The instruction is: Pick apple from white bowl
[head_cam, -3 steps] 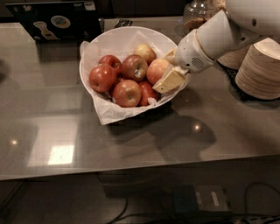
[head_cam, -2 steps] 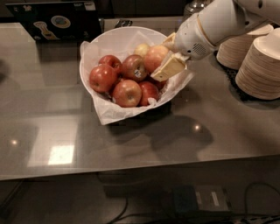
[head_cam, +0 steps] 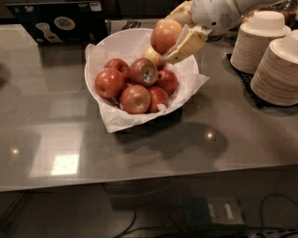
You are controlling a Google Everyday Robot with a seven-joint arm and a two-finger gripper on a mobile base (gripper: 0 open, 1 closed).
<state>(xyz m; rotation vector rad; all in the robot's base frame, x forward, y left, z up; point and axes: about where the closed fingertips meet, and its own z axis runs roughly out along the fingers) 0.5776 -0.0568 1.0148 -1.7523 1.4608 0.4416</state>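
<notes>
The big pale apple, orange-yellow with a pink blush, is held in my gripper above the far right part of the white bowl. The cream fingers are shut around it, and it is lifted clear of the other fruit. The bowl is lined with crumpled white paper and holds several deep red apples and a smaller yellow-green apple just below the held one. My white arm reaches in from the upper right.
Two tall stacks of cream paper bowls stand on a dark mat at the right. A dark box with stickers sits at the back left. The bowl rests on a grey glossy counter.
My gripper, shut on the pale apple, has risen up and back out of the bowl, taking the apple off the pile. The other apples have stayed in place.
</notes>
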